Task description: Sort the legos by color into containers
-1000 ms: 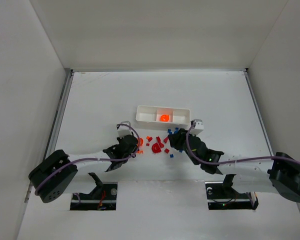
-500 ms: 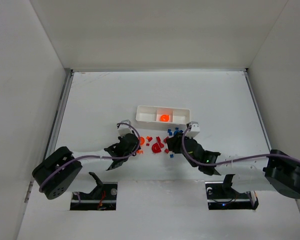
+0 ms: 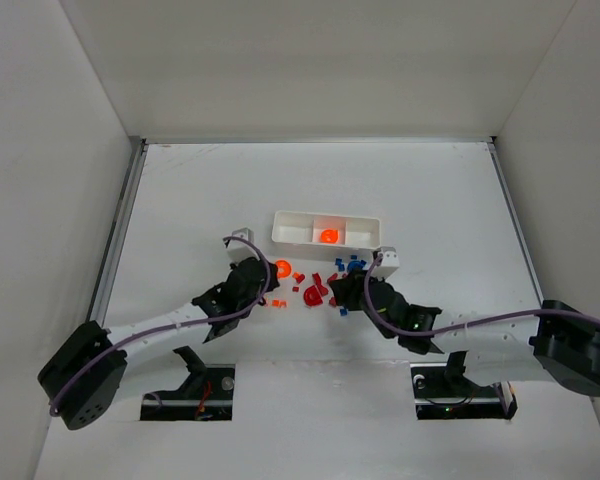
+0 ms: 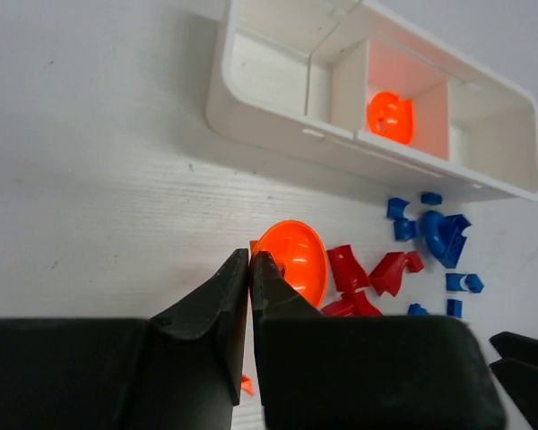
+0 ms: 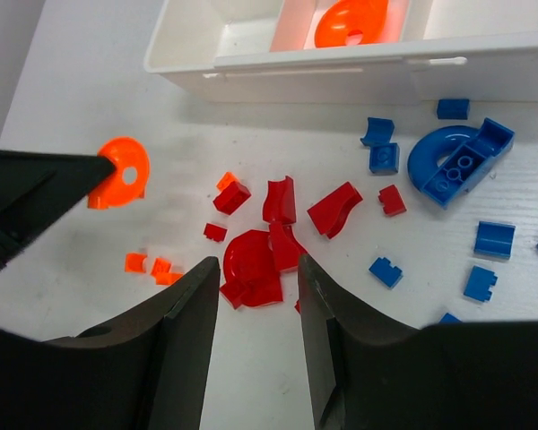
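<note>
The white three-compartment tray (image 3: 325, 213) lies ahead of both grippers, with one orange piece (image 3: 328, 236) in its middle compartment (image 4: 390, 116). My left gripper (image 3: 270, 272) is shut on the rim of an orange round dish (image 4: 296, 260), left of the tray's near wall (image 4: 278, 134); the dish also shows in the right wrist view (image 5: 118, 172). My right gripper (image 5: 255, 264) is open, its empty jaws above the table, right of a red round piece (image 5: 251, 269) amid the red legos (image 3: 314, 293). Blue legos (image 5: 453, 161) lie to the right. Small orange bits (image 5: 152, 265) lie near left.
The tray's left and right compartments look empty. Blue pieces (image 3: 355, 265) sit close to the tray's near wall (image 5: 305, 76). White walls enclose the table on the left, right and back.
My left arm has stretched forward and carried the orange dish a little toward the tray. My right gripper has shifted slightly toward me over the red pieces.
</note>
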You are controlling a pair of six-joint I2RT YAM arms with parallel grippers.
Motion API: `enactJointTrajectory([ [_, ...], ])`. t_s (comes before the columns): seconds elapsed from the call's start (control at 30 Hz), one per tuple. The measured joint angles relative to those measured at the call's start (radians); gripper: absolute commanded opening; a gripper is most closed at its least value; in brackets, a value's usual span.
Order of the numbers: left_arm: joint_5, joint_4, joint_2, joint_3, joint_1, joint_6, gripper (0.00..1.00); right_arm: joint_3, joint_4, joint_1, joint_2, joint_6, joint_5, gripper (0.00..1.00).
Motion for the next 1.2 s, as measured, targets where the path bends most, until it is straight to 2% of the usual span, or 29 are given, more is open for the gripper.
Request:
enactJointTrajectory([
  [0.13, 0.004, -0.001, 0.071, 0.134, 0.000, 0.026, 0.04, -0.021, -0.009, 0.000, -0.014, 0.017, 0.004, 0.46],
  [0.47, 0.076, 0.074, 0.453, 0.428, 0.009, 0.086, 0.06, -0.025, -0.031, 0.040, -0.011, 0.053, 0.019, 0.45],
  [0.57, 0.089, 0.077, 0.532, 0.492, 0.015, 0.097, 0.14, -0.025, -0.032, 0.051, -0.011, 0.058, 0.022, 0.46],
  [0.6, 0.093, 0.079, 0.550, 0.507, 0.016, 0.100, 0.18, -0.025, -0.032, 0.053, -0.010, 0.058, 0.022, 0.46],
  [0.63, 0.099, 0.084, 0.584, 0.536, 0.019, 0.104, 0.27, -0.025, -0.032, 0.059, -0.003, 0.058, 0.023, 0.46],
  [0.7, 0.102, 0.088, 0.597, 0.543, 0.021, 0.108, 0.32, -0.024, -0.033, 0.069, 0.013, 0.060, 0.023, 0.46],
  [0.83, 0.098, 0.090, 0.583, 0.533, 0.021, 0.117, 0.35, -0.003, -0.038, 0.112, 0.071, 0.059, 0.025, 0.45],
  [0.93, 0.084, 0.100, 0.527, 0.477, 0.021, 0.128, 0.35, 0.029, -0.038, 0.138, 0.117, 0.056, 0.027, 0.41],
  [1.03, 0.052, 0.101, 0.410, 0.371, 0.019, 0.140, 0.32, 0.089, -0.037, 0.165, 0.193, 0.043, 0.023, 0.41],
  [1.2, -0.032, 0.063, 0.132, 0.139, 0.005, 0.146, 0.30, 0.185, -0.031, 0.203, 0.312, 0.026, 0.011, 0.49],
])
